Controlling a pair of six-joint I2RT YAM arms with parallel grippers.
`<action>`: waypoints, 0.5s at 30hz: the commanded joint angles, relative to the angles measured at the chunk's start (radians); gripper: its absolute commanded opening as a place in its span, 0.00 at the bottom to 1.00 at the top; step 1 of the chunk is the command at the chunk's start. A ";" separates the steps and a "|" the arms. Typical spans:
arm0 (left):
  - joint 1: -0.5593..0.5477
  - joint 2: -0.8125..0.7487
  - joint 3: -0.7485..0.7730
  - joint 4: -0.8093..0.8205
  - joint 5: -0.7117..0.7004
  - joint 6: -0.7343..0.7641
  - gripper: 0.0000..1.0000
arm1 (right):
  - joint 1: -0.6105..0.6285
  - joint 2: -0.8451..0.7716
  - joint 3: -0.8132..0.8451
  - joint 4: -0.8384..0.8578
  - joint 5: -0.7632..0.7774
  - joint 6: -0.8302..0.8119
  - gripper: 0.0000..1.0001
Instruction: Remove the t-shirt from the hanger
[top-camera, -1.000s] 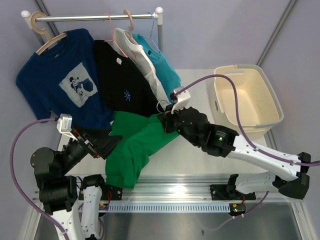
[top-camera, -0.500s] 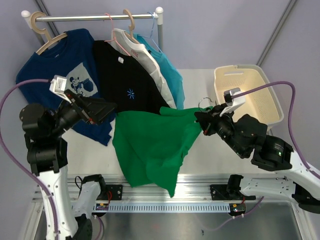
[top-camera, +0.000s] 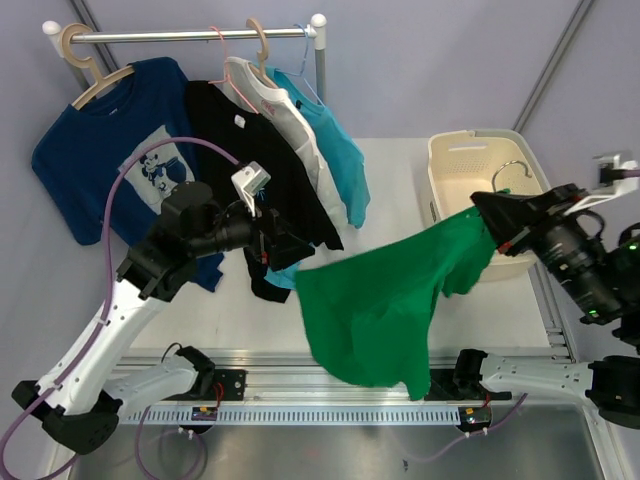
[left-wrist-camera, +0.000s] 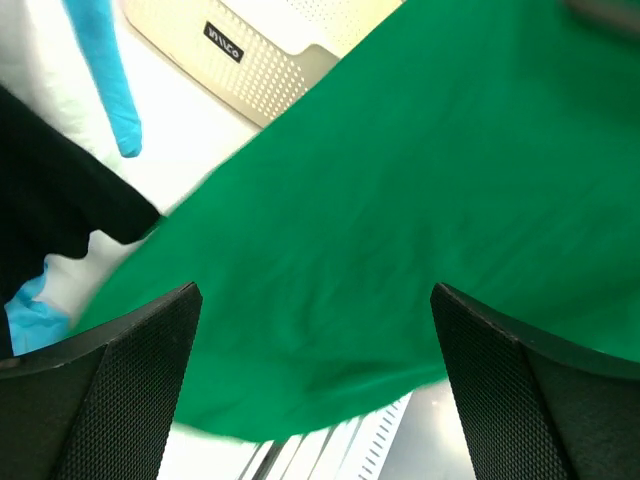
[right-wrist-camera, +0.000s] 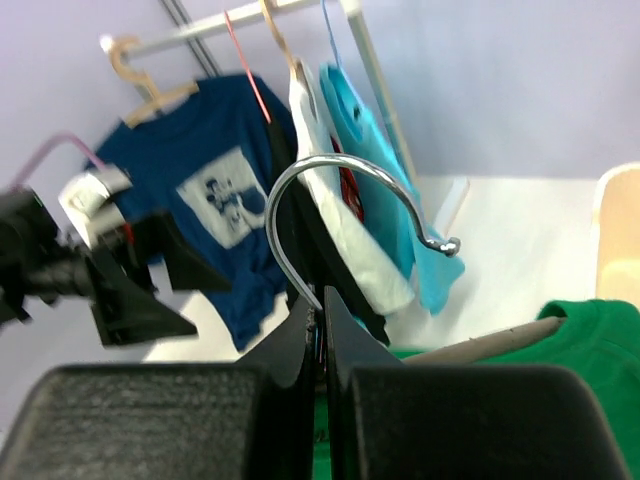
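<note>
Since half a second ago, our right arm has swung the hanger (top-camera: 510, 170) from mid-bench to above the basket (top-camera: 480, 135) at the right edge. Our left arm has also reached in toward the shirt (top-camera: 385, 300).

We keep the right claw (top-camera: 487, 215) pressed together on the stem of the hanger's thin, shiny wire hook. We judge this leaves the beige shoulder bar free for the cloth to slide off. The shirt is still on the hanger. It hangs in the air as a soft, matte green sheet, sagging in loose folds from the basket's near side toward the bench's (top-camera: 400, 170) front edge, where its hem drops past the rail.

Our left claw (top-camera: 293, 245) is spread wide and holds nothing. It sits just beside the shirt's left edge, probably lined up to take a fold. From its wrist view, green cloth fills the gap between the mesh-textured pads (left-wrist-camera: 130, 390), but we cannot tell whether it touches them. The basket is cream, perforated plastic.
</note>
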 joint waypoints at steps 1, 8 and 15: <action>-0.078 -0.051 -0.009 0.050 -0.079 0.051 0.99 | 0.001 0.051 0.134 -0.026 0.046 -0.037 0.00; -0.126 -0.189 -0.020 0.111 0.034 0.001 0.99 | -0.001 0.168 0.119 -0.032 0.111 -0.042 0.00; -0.129 -0.260 -0.082 0.150 0.083 -0.049 0.99 | 0.001 0.202 -0.113 0.170 0.174 -0.048 0.00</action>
